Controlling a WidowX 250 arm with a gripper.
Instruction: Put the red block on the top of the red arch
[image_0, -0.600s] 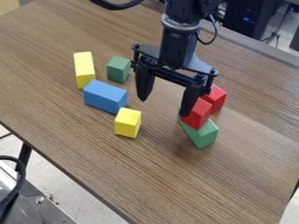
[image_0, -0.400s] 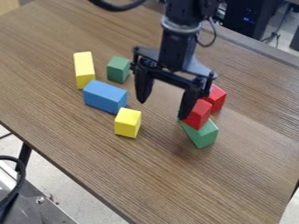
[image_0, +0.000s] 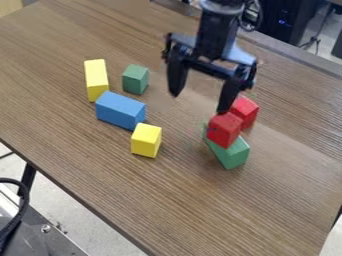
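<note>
The worktop (image_0: 187, 200) is carrying all the blocks, and over it the end effector (image_0: 199, 103) is hanging with its two fingers spread wide, pinching nothing; one tip is hovering close by the nearer red block, though whether it is touching I cannot tell. Below, a green piece (image_0: 231, 154) is lying with its length running from upper left to lower right in the view, and it is apparently bearing the nearer red block (image_0: 224, 131). Just behind, a second red piece (image_0: 246, 111) is standing; neither red piece is showing an arch's opening, so which one is serving as the arch is staying unclear. If the nearer one is being moved, it is probably going to handle as light, stiff and hardly fragile, its smooth faces perhaps slipping a little under a skewed grip. The best hold is likely lying on two opposite upright sides, around mid-height, clear of the green piece. The block is sitting about level, turning an upright edge towards the camera, while its sides are looking so nearly equal that no long axis is standing out
</note>
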